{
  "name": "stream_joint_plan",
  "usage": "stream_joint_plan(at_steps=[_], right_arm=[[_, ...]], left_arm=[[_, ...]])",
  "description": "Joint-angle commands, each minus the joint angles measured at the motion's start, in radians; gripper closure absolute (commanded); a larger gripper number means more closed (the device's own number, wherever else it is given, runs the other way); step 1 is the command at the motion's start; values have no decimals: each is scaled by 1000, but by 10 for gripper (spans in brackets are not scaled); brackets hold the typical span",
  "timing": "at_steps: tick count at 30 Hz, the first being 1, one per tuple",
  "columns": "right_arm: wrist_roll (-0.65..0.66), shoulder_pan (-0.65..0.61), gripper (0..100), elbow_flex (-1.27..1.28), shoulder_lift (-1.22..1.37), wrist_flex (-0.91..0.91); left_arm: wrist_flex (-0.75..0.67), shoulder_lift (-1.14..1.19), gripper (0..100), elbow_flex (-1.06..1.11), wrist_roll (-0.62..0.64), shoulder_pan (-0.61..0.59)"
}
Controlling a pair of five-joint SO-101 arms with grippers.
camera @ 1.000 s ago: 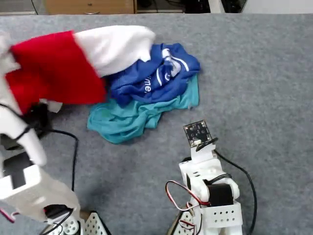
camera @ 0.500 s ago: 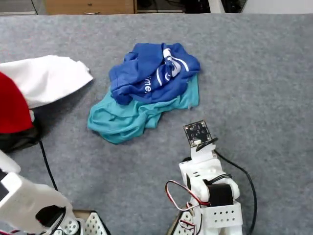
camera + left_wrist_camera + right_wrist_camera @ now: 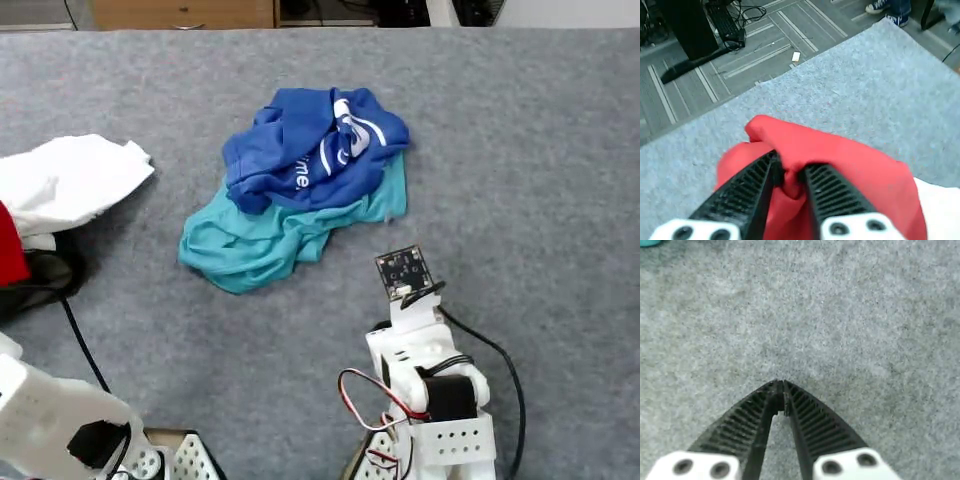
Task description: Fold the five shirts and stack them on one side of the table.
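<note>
Left claw (image 3: 789, 168) clamped on the red shirt (image 3: 845, 160), right claw (image 3: 784, 385) closed empty, we should spread it flat at the counter's (image 3: 865, 90) left.

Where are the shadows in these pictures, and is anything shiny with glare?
High view: even light, with thin soft shadows along the edges of the teal shirt and the white shirt on the grey table, and no glare. Left wrist view: a dark crease of shadow in the red shirt where the left gripper pinches it. Right wrist view: flat light, no glare.
</note>
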Motion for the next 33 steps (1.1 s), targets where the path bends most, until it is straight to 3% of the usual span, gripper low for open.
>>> stream_joint_plan(at_steps=[1, 7, 13, 20, 33], right_arm=[[-2, -13, 993, 1, -88, 2], [-2, -13, 993, 1, -88, 2], [-2, -13, 993, 1, -88, 2], [-2, -13, 993, 1, -88, 2], [-2, -10, 993, 1, -88, 2]], left_arm=[[-21, -7, 822, -6, -25, 3], [-29, -12, 789, -17, -32, 18], [-14, -12, 793, -103, -23, 112], [368, -2, 794, -328, -9, 457], [376, -10, 795, -52, 195, 997]])
